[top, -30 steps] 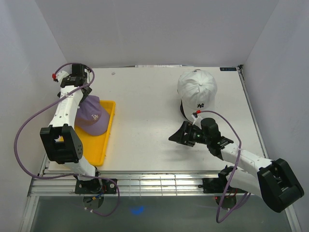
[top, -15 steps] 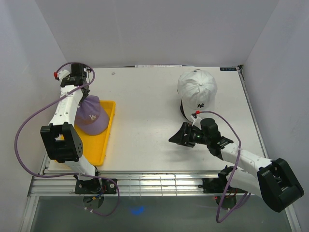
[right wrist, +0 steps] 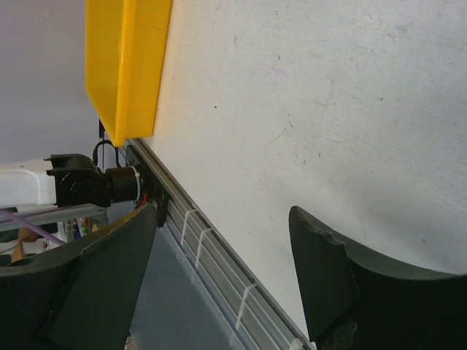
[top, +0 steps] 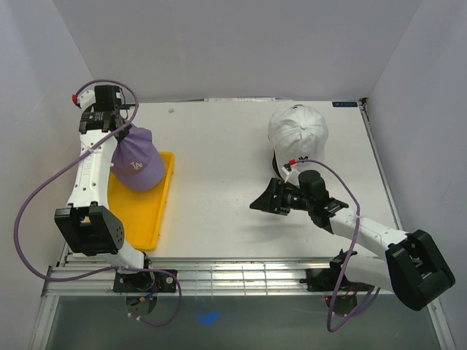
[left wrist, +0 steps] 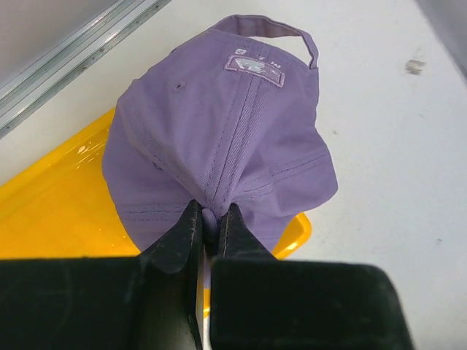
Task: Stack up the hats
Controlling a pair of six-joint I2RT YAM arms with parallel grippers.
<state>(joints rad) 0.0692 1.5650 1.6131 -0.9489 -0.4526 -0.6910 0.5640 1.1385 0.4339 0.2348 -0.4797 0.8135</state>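
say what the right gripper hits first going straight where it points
Likely the bare table ahead of the open right gripper; the yellow tray lies farther on, depth unclear.

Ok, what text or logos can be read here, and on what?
"LA": white, on the front of the lavender cap, pinched by the left gripper.
The patch on the back of that cap: too blurred to read.
The label at the far edge of the table: too small to read.
The white cap: no logo in view.
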